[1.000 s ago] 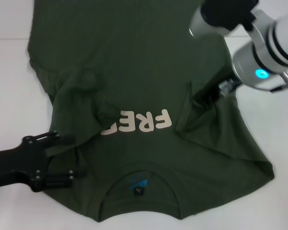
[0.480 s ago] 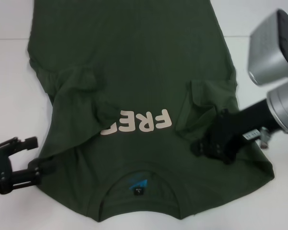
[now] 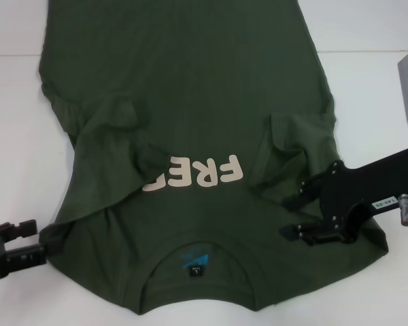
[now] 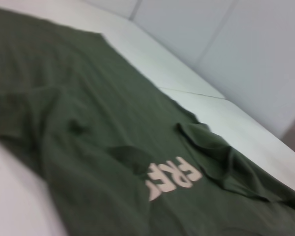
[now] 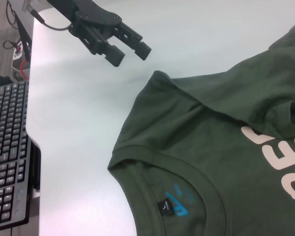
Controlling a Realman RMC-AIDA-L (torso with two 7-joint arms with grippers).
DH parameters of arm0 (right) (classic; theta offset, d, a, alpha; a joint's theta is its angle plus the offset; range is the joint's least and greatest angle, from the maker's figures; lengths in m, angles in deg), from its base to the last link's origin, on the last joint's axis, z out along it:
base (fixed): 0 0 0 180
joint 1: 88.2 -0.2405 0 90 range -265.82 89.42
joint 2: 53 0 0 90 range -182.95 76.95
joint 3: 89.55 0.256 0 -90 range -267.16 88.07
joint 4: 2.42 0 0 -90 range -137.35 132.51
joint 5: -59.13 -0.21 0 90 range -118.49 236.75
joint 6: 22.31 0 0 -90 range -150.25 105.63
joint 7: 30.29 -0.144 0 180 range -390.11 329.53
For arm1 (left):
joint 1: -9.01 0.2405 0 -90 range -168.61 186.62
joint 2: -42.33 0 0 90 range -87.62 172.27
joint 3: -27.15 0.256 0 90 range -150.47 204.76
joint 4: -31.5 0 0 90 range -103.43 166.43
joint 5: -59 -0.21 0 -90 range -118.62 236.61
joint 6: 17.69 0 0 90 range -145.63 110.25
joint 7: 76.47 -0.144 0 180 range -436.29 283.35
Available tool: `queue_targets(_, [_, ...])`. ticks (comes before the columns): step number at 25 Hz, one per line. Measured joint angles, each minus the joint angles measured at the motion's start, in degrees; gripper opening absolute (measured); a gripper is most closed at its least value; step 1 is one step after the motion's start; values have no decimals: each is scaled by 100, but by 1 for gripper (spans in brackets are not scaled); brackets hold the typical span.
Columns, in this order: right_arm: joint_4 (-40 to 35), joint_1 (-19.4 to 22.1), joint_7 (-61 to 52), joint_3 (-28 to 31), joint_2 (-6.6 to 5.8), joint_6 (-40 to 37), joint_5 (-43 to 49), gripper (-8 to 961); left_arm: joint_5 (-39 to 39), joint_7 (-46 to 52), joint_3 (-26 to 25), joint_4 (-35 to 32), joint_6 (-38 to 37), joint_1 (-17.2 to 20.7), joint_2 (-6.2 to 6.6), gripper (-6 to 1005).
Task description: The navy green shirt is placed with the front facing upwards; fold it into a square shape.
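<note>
Left gripper (image 3: 37, 239): fingers (image 3: 24, 227) spread, nothing between them, tips just beside the shirt's shoulder edge on the robot's left, over bare worktop (image 3: 13, 136). Can't tell if a tip touches the cloth. Right wrist view shows the same gripper (image 5: 130, 51) from across, fingers apart and clear of the fabric.

Right gripper (image 3: 289, 217): fingers (image 3: 296, 198) spread, empty, over the shirt's right shoulder area, pointing inward toward the collar. Can't tell if they touch the fabric. Black gripper body runs out to the right edge of the head view, silver arm housing above it.

Shirt (image 3: 190, 95): dark green T-shirt lying flat on the white worktop, front up, collar (image 3: 197, 248) nearest the robot, hem running out of the head view's far side. Both sleeves are folded in over the body: left sleeve flap (image 3: 115, 146) lies diagonally and covers the end of the cream lettering (image 3: 200, 173), so only "FRE" plus part of a letter reads; right sleeve flap (image 3: 296, 146) sits bunched just beyond the right fingers. Black tag with blue print (image 3: 194, 261) inside the collar, also visible in the right wrist view (image 5: 179, 206).

Left wrist view: shirt (image 4: 88, 137) spread across the worktop, lettering (image 4: 172, 177) partly covered by a fold.

Keyboard (image 5: 7, 152) sits off the worktop's edge in the right wrist view.
</note>
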Motion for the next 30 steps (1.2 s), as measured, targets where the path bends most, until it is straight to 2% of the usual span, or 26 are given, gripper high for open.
queue_targets(4, [0, -61, 11, 20, -1, -13, 28, 403, -173, 382, -11, -152, 299, 11, 2, 892])
queue_targets(14, [-28, -216, -75, 30, 1, -33, 36, 886, -533, 129, 96, -120, 733, -49, -78, 892])
queue_targets(20, [-16, -253, -105, -6, 14, -14, 33, 934, -535, -68, 240, 77, 1086, -90, -110, 891])
queue_targets(30, [-1, -272, -112, -10, 28, 1, 9, 935, -498, -354, 358, 338, 1407, -192, -104, 891])
